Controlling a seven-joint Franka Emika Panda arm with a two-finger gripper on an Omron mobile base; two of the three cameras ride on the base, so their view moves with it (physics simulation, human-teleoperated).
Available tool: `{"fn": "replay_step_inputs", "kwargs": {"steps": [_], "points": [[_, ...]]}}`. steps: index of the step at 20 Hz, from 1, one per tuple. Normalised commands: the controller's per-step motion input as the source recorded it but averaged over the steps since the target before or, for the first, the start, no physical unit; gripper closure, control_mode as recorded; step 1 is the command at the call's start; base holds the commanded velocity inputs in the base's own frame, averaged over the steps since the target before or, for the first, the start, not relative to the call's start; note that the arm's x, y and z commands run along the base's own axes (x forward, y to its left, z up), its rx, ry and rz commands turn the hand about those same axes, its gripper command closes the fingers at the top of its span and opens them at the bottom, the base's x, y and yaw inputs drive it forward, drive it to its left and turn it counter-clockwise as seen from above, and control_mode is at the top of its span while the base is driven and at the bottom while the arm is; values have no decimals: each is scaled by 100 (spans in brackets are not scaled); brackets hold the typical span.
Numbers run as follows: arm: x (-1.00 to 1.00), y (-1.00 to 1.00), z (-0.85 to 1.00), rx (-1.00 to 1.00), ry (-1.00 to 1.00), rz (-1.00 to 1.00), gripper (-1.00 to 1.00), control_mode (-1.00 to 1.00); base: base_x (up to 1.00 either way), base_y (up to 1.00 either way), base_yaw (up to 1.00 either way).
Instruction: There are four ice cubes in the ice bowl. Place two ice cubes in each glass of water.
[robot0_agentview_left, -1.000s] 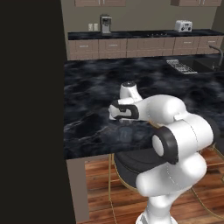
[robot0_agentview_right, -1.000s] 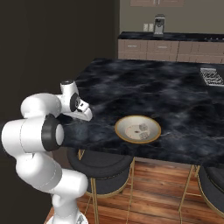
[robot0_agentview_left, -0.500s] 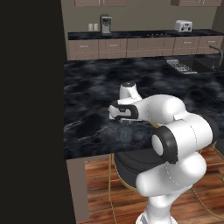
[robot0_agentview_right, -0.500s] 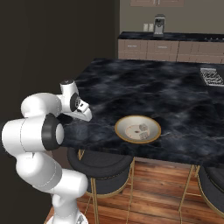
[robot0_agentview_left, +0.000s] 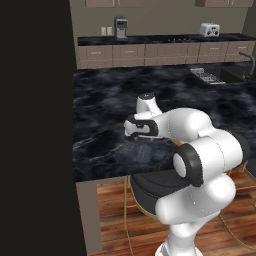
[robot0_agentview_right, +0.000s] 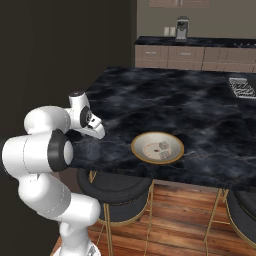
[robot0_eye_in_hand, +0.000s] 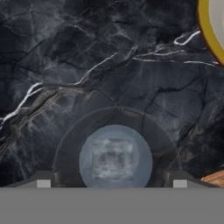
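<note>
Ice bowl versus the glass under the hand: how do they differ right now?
Colour: the ice bowl has a tan-gold rim and a cream inside; the glass is dark and see-through.
Shape: the ice bowl is wide and shallow; the glass is much narrower.
Contents: the ice bowl holds loose ice cubes; the glass, seen from above, shows a single cube.
Both stand upright on the dark marble counter, apart from each other.
</note>
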Motion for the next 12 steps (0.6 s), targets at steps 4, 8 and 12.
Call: {"fn": "replay_step_inputs", "kwargs": {"steps": [4, 8, 12], "points": [[2, 0, 16, 2, 0, -2, -100, -100, 0, 0, 0], [1, -19, 40, 1, 0, -2, -100, -100, 0, 0, 0], [0, -82, 11, 0, 0, -4, -100, -100, 0, 0, 0]]}}
